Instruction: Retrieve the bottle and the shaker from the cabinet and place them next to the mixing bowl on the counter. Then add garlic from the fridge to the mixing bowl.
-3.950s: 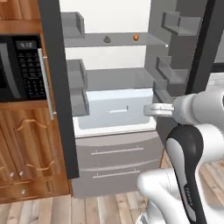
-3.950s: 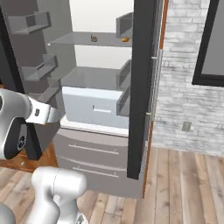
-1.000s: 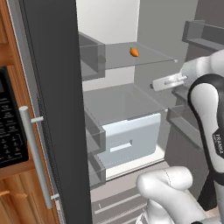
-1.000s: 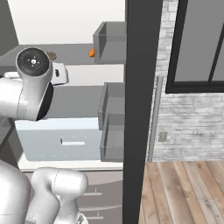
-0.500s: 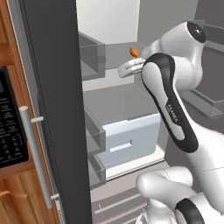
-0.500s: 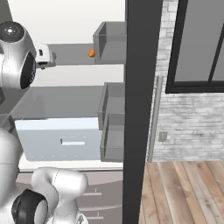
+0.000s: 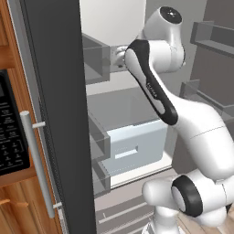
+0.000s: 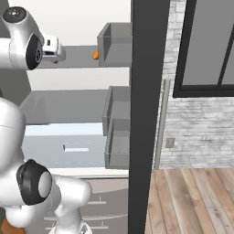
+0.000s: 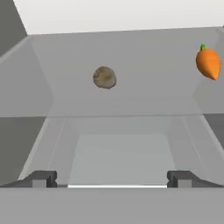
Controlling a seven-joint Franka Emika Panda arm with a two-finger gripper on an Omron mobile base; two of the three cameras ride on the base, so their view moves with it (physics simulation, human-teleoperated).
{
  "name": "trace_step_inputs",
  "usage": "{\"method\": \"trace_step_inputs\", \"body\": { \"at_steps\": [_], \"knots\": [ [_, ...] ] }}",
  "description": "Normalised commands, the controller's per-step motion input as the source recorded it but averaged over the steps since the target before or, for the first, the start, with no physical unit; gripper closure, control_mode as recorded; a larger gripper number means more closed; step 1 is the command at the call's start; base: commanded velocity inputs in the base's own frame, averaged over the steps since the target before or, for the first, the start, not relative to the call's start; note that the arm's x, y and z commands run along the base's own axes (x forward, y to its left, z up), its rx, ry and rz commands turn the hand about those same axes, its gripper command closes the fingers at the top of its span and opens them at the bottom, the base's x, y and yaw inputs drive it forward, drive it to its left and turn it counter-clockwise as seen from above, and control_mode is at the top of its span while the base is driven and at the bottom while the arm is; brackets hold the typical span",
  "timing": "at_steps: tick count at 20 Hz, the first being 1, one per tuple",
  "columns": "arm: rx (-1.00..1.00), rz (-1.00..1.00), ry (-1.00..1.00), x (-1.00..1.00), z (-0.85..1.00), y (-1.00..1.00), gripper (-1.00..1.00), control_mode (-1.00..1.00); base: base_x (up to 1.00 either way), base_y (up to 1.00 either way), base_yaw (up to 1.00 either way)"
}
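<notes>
Claw [image 9: 117,179] agape — fridge shelf [image 9: 131,98], garlic [image 9: 104,77]

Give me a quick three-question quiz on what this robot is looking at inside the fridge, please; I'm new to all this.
1. True or false: the gripper is closed on the garlic.
2. Multiple choice: on the shelf, as the hand view frames it, the carrot lies to which side of the garlic? A) left B) right C) directly in front
3. Fill in: the carrot's colour is ____.

Key
1. False; the fingertips stand wide apart and short of the garlic, holding nothing.
2. B
3. orange
</notes>
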Motion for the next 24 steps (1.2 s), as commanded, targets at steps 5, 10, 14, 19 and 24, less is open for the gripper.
{"method": "trace_step_inputs", "body": {
  "at_steps": [5, 10, 14, 19, 24],
  "knots": [
    [0.00, -0.12, -0.08, 0.64, -0.19, 0.28, -1.00, -1.00, 0.00, 0.00, 0.00],
    [0.01, 0.00, 0.02, 0.41, -0.09, 0.17, -1.00, -1.00, 0.00, 0.00, 0.00],
    [0.02, 0.05, 0.09, 0.28, 0.00, 0.05, -1.00, -1.00, 0.00, 0.00, 0.00],
    [0.02, 0.06, 0.13, 0.36, 0.00, 0.00, -1.00, -1.00, 0.00, 0.00, 0.00],
    [0.00, 0.02, 0.03, 0.43, -0.02, 0.02, -1.00, -1.00, 0.00, 0.00, 0.00]
  ]
}}
